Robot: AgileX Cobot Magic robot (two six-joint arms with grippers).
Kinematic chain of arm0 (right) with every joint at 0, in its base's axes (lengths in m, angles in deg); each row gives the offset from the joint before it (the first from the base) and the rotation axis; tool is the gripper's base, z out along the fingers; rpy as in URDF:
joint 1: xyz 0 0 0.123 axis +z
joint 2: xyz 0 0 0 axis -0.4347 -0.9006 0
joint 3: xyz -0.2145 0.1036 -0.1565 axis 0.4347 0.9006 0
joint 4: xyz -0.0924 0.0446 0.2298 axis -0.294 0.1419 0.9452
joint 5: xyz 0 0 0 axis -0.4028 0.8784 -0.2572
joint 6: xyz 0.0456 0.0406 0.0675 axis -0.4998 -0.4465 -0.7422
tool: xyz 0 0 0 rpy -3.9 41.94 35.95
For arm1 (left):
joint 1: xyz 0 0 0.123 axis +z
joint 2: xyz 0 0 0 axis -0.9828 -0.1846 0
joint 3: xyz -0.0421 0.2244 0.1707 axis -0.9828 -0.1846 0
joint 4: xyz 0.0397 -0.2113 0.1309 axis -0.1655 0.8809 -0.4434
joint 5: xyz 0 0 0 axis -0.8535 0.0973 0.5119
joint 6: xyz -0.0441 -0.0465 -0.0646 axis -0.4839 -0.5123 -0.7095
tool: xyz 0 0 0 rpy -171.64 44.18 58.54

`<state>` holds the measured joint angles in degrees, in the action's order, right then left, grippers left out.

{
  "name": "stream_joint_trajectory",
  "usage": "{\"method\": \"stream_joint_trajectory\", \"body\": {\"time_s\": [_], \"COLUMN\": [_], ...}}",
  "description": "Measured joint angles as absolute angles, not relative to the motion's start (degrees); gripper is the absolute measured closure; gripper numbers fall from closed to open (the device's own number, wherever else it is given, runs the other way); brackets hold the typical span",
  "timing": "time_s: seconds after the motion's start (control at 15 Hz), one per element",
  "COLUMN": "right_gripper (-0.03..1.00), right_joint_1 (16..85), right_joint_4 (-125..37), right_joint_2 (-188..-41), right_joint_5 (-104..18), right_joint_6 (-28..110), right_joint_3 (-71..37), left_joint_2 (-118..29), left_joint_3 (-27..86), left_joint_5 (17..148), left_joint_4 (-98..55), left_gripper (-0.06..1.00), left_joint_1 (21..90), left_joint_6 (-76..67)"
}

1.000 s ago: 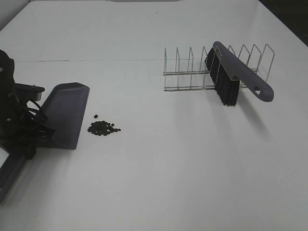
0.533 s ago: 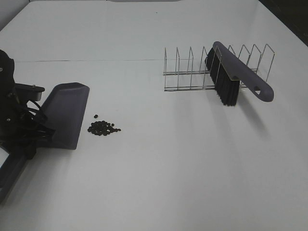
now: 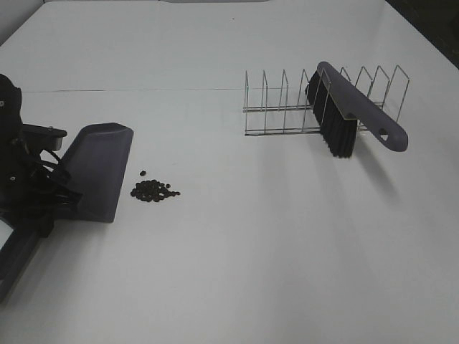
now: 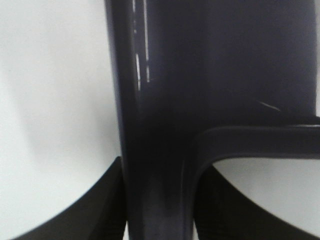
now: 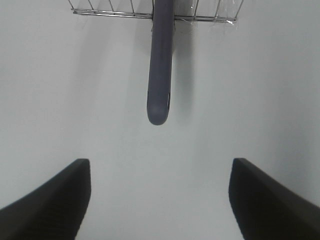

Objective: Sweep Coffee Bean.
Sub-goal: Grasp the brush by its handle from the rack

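Left gripper is clamping the one dustpan; right gripper is gaping wide; one brush, one pile of beans.

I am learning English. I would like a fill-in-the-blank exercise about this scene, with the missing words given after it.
1. The left gripper is shut on the handle of the ____.
2. The brush rests in the wire ____.
3. The right gripper is ____ and holds nothing.
4. The coffee beans lie in a small cluster on the white ____.
Missing words: dustpan; rack; open; table.
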<state>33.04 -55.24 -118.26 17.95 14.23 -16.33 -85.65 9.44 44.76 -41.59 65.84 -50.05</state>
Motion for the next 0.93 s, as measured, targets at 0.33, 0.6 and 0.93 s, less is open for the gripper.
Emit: {"method": "stream_joint_trajectory", "body": {"time_s": [0.33,0.6,0.93], "right_gripper": [0.24,0.24,0.24], "right_joint_1": [33.0,33.0,33.0], "right_joint_4": [-55.2,-55.2,-54.7], "right_joint_2": [-131.4,-143.4,-153.8], "right_joint_5": [18.0,18.1,18.0], "right_joint_6": [14.8,14.8,14.8], "right_joint_3": [-26.1,-35.9,-43.7], "left_joint_2": [-77.6,-72.3,-72.3], "left_joint_3": [8.5,8.4,8.4], "left_joint_5": [42.0,41.5,41.0], "left_joint_4": [-41.9,-41.9,-41.9], "left_gripper": [0.60,0.60,0.60], "left_joint_1": [65.8,65.8,65.8], "left_joint_6": [-49.8,-48.8,-48.0]}}
